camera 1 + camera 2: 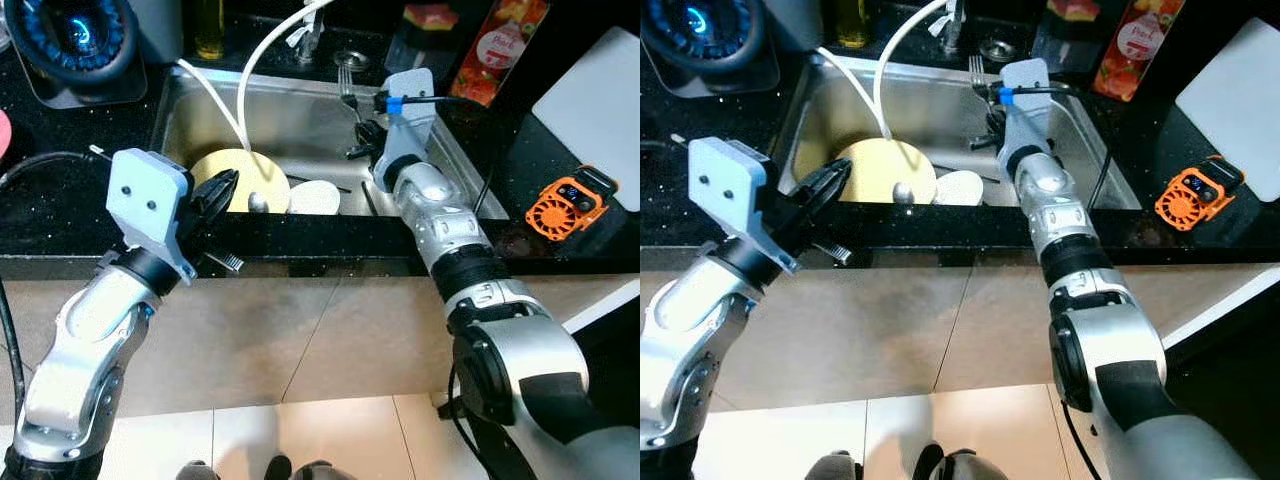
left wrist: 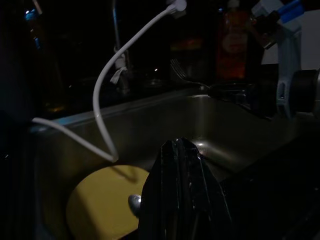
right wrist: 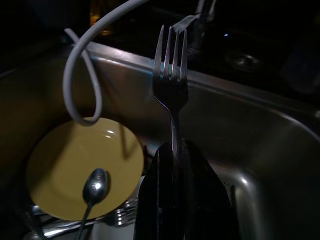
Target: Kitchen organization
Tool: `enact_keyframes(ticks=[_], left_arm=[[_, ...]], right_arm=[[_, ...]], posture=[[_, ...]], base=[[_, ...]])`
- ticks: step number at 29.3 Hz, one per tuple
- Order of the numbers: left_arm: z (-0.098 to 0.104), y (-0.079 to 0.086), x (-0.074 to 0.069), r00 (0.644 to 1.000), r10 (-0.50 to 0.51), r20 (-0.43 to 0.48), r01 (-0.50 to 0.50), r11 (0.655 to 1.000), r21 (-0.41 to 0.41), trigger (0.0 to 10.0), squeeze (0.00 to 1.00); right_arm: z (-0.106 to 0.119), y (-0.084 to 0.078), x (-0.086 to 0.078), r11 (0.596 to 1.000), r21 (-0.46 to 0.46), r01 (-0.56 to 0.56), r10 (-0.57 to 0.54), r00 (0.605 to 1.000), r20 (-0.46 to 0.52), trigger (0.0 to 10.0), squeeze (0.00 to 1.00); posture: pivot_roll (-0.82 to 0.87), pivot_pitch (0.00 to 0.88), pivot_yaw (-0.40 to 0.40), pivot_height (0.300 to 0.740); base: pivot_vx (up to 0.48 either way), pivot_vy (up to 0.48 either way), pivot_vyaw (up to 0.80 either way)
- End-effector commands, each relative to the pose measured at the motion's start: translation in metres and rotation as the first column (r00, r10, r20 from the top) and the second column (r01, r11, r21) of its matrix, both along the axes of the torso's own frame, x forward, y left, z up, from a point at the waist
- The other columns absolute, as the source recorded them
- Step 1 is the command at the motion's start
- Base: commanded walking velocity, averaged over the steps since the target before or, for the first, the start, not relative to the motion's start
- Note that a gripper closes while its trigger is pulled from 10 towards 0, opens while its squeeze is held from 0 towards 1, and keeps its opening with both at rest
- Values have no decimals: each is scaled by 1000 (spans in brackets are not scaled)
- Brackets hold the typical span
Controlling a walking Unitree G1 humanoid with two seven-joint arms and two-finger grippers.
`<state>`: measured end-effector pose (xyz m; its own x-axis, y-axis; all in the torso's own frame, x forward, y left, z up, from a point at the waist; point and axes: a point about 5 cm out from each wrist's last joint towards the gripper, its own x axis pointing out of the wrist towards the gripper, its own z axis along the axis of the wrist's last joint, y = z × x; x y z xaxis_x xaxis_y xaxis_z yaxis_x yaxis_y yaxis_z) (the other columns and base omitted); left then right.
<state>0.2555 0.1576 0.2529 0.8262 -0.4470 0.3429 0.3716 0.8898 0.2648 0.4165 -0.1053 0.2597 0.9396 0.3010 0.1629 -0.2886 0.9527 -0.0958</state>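
Closest to my head camera, my two silver arms reach over the black speckled worktop [image 1: 560, 130] toward the steel sink [image 1: 300, 120]. My right gripper [image 3: 176, 150] is clamped on the thin handle of a polished metal fork [image 3: 171, 70], tines upright above the basin near its back wall. My left gripper [image 2: 182, 150] has its black fingers pressed together on nothing, hovering at the sink's front edge. Below lies a round, matte yellow plate [image 3: 75, 165] with a shiny spoon [image 3: 95, 187] resting on it; beside it sits a pale white dish [image 1: 315, 197], half hidden by the rim. More cutlery under the plate is too dark to sort out. A smooth white hose [image 1: 255, 70] loops down into the basin. An orange ribbed gadget [image 1: 568, 205] sits on the worktop to the right.
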Motion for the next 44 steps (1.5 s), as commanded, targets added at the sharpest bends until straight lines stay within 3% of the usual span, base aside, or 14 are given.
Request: enact_keyframes(ticks=[1, 20, 27, 33, 39, 44], left_arm=[[0, -2, -3, 1000, -6, -2, 6, 1000, 12, 10000, 0], [0, -5, -1, 1000, -8, -7, 8, 1000, -9, 10000, 0], [1, -5, 0, 1000, -3, 3, 3, 1000, -11, 10000, 0], [3, 1, -3, 1000, 25, 11, -25, 1000, 9, 10000, 0], [11, 19, -11, 996, 89, 23, -91, 992, 91, 10000, 0], [19, 30, -13, 991, 124, 44, -128, 983, 133, 10000, 0]], right_arm=[[-5, -3, 0, 1000, -15, 9, -10, 1000, -21, 10000, 0], [-9, -1, 0, 1000, -25, -7, 6, 999, -33, 10000, 0], [-10, 8, 0, 999, -36, -40, 39, 998, -44, 10000, 0], [-5, 21, 1, 997, -57, -57, 54, 997, -57, 10000, 0], [0, 30, 4, 996, -91, -16, 10, 998, -64, 10000, 0], [-1, 31, 5, 999, -41, 19, -23, 996, -91, 10000, 0]], posture=[[249, 154, -187, 740], [243, 148, -193, 740], [247, 138, -211, 740], [256, 149, -233, 740], [276, 177, -251, 740], [294, 192, -242, 740]], base=[[0, 0, 0], [0, -99, 0], [0, 0, 0], [0, 0, 0], [0, 0, 0], [0, 0, 0]])
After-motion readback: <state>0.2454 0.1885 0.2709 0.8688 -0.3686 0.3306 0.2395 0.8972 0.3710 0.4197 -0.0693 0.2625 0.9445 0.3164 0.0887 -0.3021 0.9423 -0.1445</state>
